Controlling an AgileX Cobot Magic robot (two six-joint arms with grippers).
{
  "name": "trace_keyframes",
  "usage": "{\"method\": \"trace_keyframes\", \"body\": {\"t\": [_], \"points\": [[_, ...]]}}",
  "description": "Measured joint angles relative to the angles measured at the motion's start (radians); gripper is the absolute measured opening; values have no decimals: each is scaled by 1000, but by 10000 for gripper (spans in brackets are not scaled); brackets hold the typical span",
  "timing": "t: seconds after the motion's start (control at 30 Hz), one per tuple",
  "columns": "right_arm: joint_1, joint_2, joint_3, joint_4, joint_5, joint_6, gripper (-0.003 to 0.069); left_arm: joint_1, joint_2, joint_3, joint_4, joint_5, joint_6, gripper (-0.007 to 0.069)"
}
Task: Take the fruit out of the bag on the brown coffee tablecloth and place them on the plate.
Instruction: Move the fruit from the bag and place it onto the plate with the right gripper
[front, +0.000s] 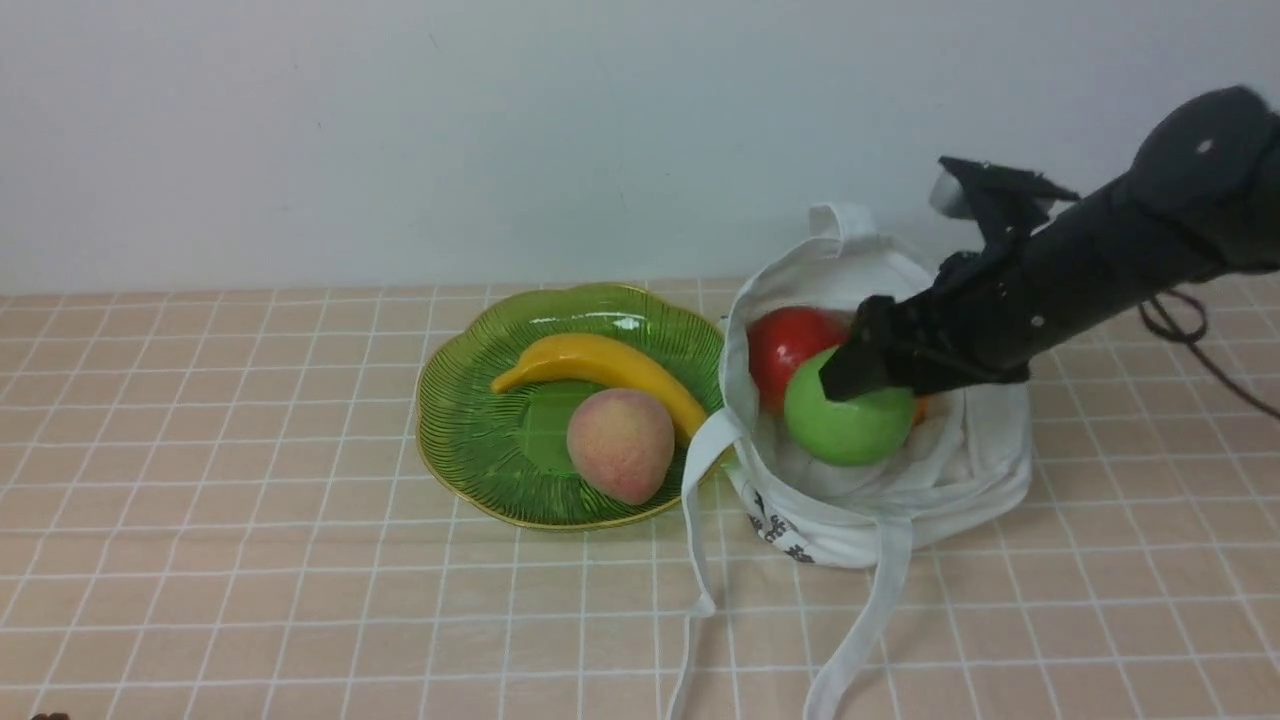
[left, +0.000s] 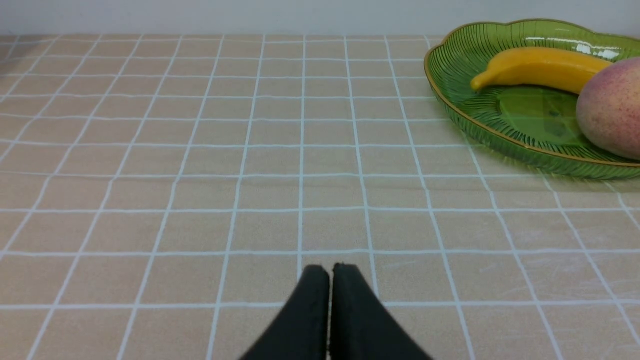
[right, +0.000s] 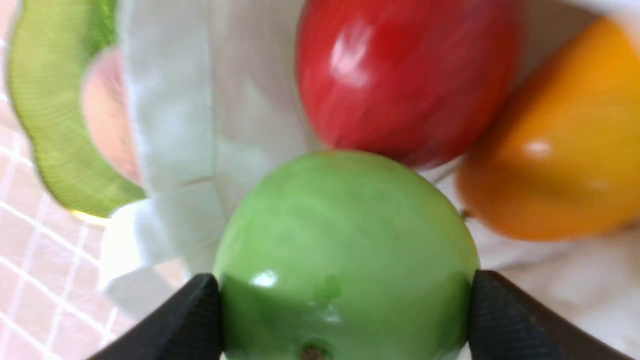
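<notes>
Mostly gridded tablecloth (front: 250, 520), white wall (front: 400, 120).

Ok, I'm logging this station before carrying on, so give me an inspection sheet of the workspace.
Surface: checked brown tablecloth, flat.
Job's things: banana and peach on green plate; red apple, green apple, orange fruit in white bag.
Clutter: nothing seen.
Claws: right claw open at green apple; left claw shut, empty, above cloth.
Cables: black cable loops at far right.
Surroundings: plain white wall.
</notes>
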Motion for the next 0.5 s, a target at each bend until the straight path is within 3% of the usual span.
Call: {"method": "trace_keyframes", "body": {"t": [0.1, 0.23, 0.33, 0.5], "points": [[-45, -67, -31, 7, 63, 37, 575, 0, 0, 0, 0, 0, 0, -8], [-51, -140, -61, 132, 61, 39, 573, 0, 0, 0, 0, 0, 0, -8], [36, -140, -77, 320, 11, -89, 573, 0, 0, 0, 0, 0, 0, -8], [215, -71, -79, 410, -116, -249, 573, 0, 0, 0, 0, 0, 0, -8]]}}
